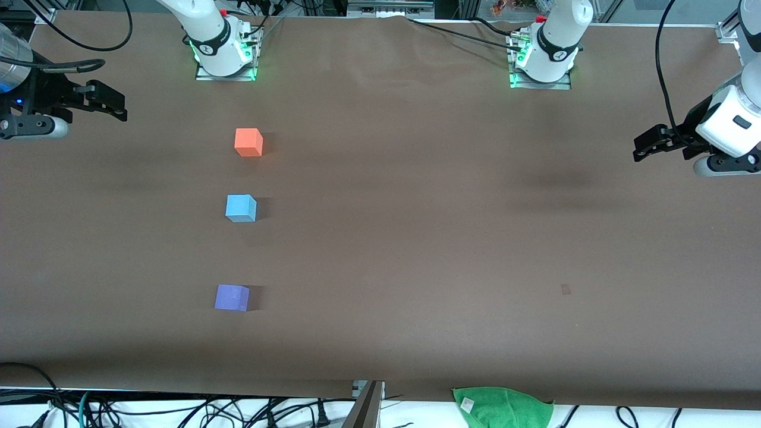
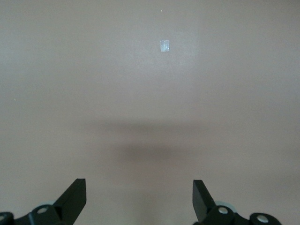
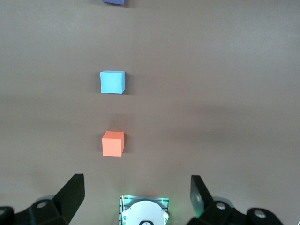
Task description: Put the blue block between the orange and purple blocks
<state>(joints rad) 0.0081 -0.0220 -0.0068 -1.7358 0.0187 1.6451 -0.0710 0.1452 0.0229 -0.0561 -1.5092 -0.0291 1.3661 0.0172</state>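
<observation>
Already the blue block sits between orange block and purple block, both grippers spread empty; any regrasp risks knocking alignment.

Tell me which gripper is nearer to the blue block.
Right. The right gripper hangs open at the right arm's end, on the side of the table where the blue block sits; the left gripper waits open at the left arm's end.

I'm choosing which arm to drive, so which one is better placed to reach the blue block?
Probably the right. All three blocks lie toward its end of the table, and the blue block shows in its wrist view. The right claw hangs open nearby; the left claw waits open over bare table.
</observation>
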